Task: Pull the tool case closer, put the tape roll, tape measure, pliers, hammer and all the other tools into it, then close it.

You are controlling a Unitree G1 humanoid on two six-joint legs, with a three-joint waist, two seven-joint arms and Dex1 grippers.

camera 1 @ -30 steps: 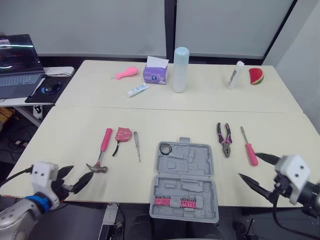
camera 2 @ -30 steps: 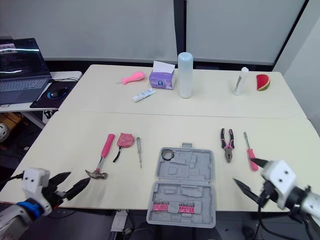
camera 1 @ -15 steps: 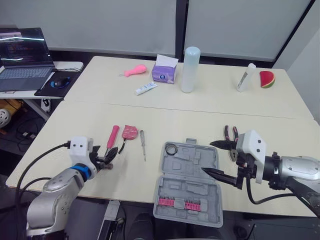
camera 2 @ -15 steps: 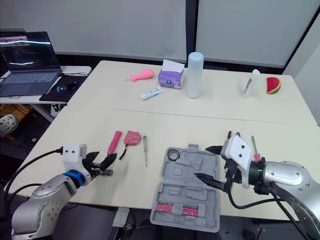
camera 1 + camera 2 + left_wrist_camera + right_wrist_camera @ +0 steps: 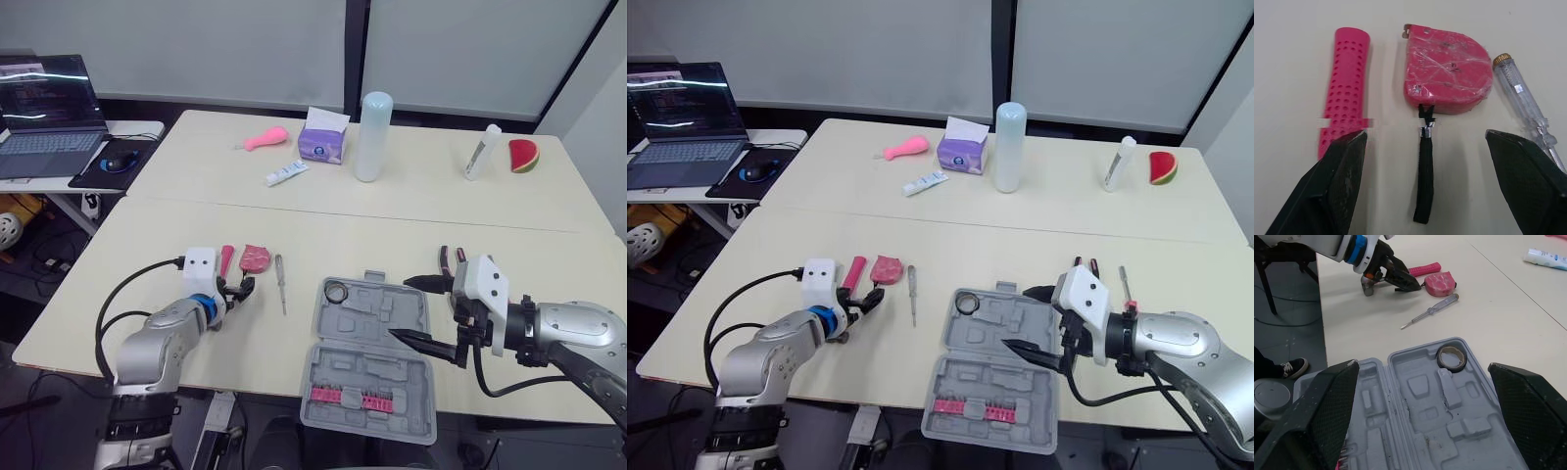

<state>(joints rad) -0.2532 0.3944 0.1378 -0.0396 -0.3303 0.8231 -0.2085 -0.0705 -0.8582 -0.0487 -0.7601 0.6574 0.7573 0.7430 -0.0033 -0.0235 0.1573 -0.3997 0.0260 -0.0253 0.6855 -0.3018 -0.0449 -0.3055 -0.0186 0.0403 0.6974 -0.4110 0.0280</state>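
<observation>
left tool [image 5: 1425, 136] has moved off the hammer [image 5: 1344, 88] to the tape measure [image 5: 1444, 73], spread astride its limp strap | right tool [image 5: 400, 308] spread over the open tool case [image 5: 367, 362] | measure lies on the table [image 5: 294, 235] left of the case: looks light, rigid, film-slick; grip the body's flanks, not the strap

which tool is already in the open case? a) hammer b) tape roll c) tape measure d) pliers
B: the tape roll lies in a recess of the open tool case, while the pliers, hammer and tape measure lie outside it on the table.
</observation>
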